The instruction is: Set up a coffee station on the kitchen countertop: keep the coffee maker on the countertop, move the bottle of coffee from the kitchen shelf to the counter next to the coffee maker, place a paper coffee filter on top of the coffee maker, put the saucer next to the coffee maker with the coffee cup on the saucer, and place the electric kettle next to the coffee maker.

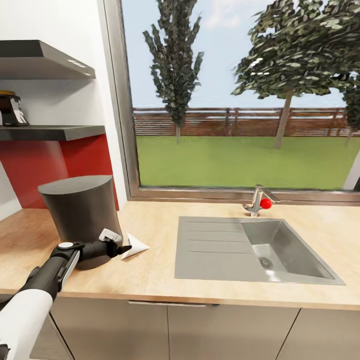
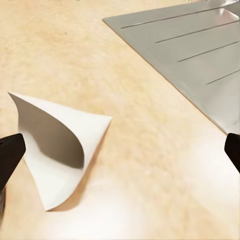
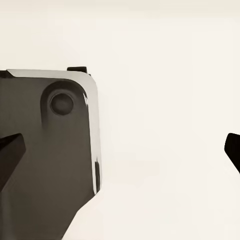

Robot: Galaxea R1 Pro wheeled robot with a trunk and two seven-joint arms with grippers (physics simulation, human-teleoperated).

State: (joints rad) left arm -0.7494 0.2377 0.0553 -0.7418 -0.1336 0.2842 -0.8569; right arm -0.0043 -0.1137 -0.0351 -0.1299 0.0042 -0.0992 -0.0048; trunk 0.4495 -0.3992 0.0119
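Note:
The coffee maker, a dark grey tapered cylinder, stands on the wooden countertop at the left. Just to its right lies a white cone-shaped paper coffee filter, on its side. My left gripper is low over the counter and open, and the filter lies close to one black fingertip without being held. The bottle of coffee, dark with a label, stands on the lower wall shelf. My right gripper is open, with nothing between its fingers.
A steel sink with a drainboard is set into the counter right of the filter, with a faucet behind it under the window. A dark panel with a silver edge lies ahead of the right gripper against a pale surface.

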